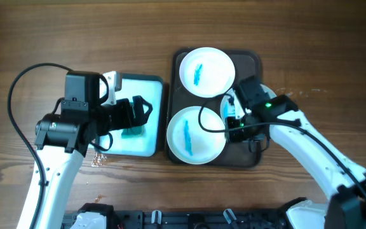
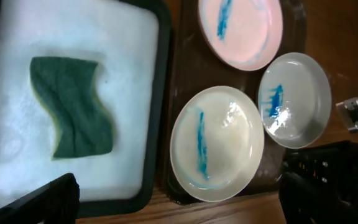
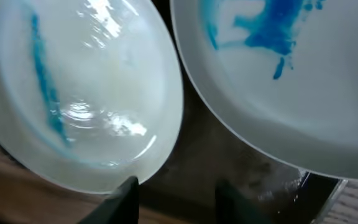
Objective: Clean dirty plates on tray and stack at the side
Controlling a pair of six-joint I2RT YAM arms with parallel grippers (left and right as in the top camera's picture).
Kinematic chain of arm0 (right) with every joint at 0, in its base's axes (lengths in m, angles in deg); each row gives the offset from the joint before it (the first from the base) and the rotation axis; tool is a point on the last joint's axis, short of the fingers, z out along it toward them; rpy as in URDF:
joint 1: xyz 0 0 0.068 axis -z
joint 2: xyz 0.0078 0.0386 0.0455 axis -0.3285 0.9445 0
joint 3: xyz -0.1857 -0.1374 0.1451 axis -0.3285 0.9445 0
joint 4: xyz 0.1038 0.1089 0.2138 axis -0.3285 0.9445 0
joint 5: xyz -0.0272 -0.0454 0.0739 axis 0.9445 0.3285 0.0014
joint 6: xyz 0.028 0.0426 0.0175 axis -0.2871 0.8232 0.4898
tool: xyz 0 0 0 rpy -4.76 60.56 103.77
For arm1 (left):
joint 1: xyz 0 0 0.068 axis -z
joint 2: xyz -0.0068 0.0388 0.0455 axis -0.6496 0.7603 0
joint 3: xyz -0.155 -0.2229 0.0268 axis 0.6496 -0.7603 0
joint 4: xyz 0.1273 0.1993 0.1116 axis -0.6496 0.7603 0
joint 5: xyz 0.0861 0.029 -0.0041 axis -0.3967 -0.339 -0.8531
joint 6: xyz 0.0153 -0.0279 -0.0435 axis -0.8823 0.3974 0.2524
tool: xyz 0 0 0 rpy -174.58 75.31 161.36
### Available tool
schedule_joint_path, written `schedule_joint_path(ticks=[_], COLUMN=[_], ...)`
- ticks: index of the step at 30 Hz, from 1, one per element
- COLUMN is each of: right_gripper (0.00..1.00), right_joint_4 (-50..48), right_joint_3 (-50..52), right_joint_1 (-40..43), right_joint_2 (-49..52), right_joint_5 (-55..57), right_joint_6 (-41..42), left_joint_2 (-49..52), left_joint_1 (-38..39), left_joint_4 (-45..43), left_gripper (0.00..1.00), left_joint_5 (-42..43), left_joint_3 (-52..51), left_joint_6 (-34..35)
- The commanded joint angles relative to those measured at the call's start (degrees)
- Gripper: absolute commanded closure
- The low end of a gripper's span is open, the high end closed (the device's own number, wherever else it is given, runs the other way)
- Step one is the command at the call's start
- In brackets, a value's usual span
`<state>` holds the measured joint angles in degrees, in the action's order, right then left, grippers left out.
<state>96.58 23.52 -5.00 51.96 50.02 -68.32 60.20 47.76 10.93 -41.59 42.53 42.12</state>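
Three blue-streaked plates [image 1: 196, 135] sit on the dark tray [image 1: 251, 60]. My right gripper [image 3: 176, 202] stands parted and empty at the small plate's [image 2: 294, 99] edge, masking that plate from overhead. My left gripper [image 1: 135, 116] gapes wide above the green sponge [image 2: 72, 107] in the white tray [image 1: 148, 89].

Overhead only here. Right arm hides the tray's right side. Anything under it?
Observer: Yes, a third plate, blue-smeared; the left wrist view shows it whole.
Operator: Right gripper holding it?
Observer: No. Right gripper is open, fingers low over the dark tray, gripping nothing.
Operator: Sponge grabbed yet?
Observer: No. Green sponge lies flat on the white pad, with no finger touching it.
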Motion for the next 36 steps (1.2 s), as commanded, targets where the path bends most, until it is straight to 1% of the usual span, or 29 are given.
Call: schedule_joint_path(ticks=[1,9,21,24,25,27,28,29,30,31,32,33,34,36], right_gripper=[0.60,0.60,0.59,0.59,0.59,0.60,0.64,0.71,0.82,0.90,0.95,0.96,0.96,0.96], right_joint_4=[-1.46,-4.17,-7.82,-8.87,-9.90,-11.65,-13.05,-15.26,-16.50,-17.27,-19.06,-19.91,-20.11,-20.00], right_joint_3=[2.43,7.32,7.56,7.69,7.80,7.82,7.82,7.82,7.80,7.80,7.76,7.76,7.76,7.76], right_joint_1=[-0.24,-0.24,-0.24,-0.24,-0.31,-0.35,-0.35,-0.35,-0.33,-0.33,-0.33,-0.33,-0.33,-0.33], right_joint_2=[1.81,1.81,2.16,4.00,4.63,6.23,7.15,7.85,8.00,8.04,8.04,8.04,8.04,8.04], right_joint_5=[-0.07,-0.31,-0.28,-3.21,-4.09,-3.41,-1.60,-0.87,0.76,3.50,7.43,7.76,7.96,11.10], right_joint_6=[0.26,0.79,1.86,1.55,0.07,-0.26,1.16,1.03,1.81,3.76,6.49,6.54,6.58,8.13], left_joint_2=[0.15,0.15,0.15,0.15,0.15,0.15,0.17,0.28,0.63,1.22,2.45,3.93,5.84,11.26], left_joint_1=[0.15,0.15,0.15,0.15,0.15,0.15,0.15,0.15,0.15,0.15,0.15,0.15,0.15,0.42], left_joint_4=[0.35,0.07,-0.17,-0.42,-0.39,-0.39,-0.39,-0.39,-0.39,-0.35,-0.15,-0.15,-0.13,1.01], left_gripper=[0.00,0.00,0.00,0.00,0.00,0.00,0.00,0.00,0.00,0.00,0.00,0.01,0.01,0.10], left_joint_5=[-2.67,-2.54,-2.60,-2.60,-2.60,-2.60,-2.60,-2.62,-2.62,-2.62,-2.64,-2.75,-4.90,-13.29], left_joint_3=[0.90,0.90,0.90,0.90,0.90,0.90,0.90,0.90,0.90,0.90,0.87,0.87,0.87,0.87], left_joint_6=[0.20,0.07,0.07,0.04,0.04,0.07,0.04,0.04,0.04,0.11,0.11,0.35,2.67,9.35])
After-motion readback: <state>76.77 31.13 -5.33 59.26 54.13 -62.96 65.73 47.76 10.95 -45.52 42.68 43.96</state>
